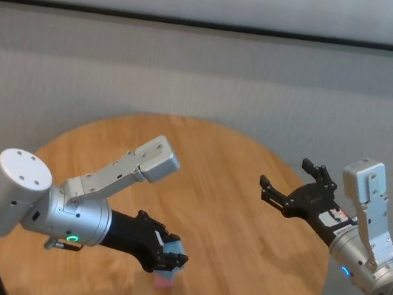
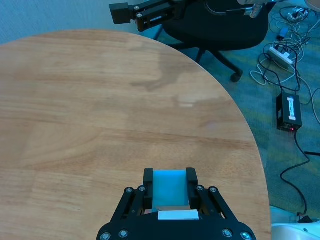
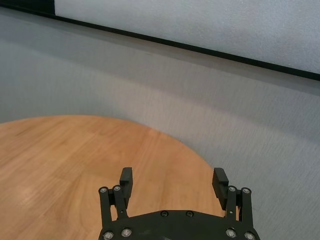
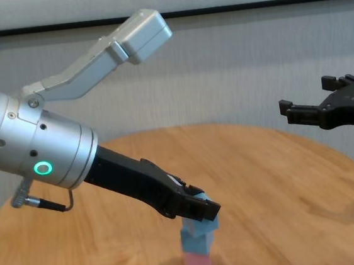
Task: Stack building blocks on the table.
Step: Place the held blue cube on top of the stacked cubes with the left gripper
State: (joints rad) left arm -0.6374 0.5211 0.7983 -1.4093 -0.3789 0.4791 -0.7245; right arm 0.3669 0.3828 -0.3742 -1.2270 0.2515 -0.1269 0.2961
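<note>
Left tool point(image 4: 201, 211) clenched on a small matte light blue cube point(image 4: 202, 223), topmost of a stack: a second light blue cube point(image 4: 193, 239) under it, a pale pink cube point(image 4: 196, 261) at the bottom, on the round honey-coloured wooden table point(image 4: 284, 184) near its front edge. Right tool point(image 1: 289, 186) released, holding nothing, hovering above the table's right side, well apart from the stack.

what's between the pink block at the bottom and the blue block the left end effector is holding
A second light blue block sits between them in the chest view, resting on the pink block, under the blue block gripped by the left end effector.
</note>
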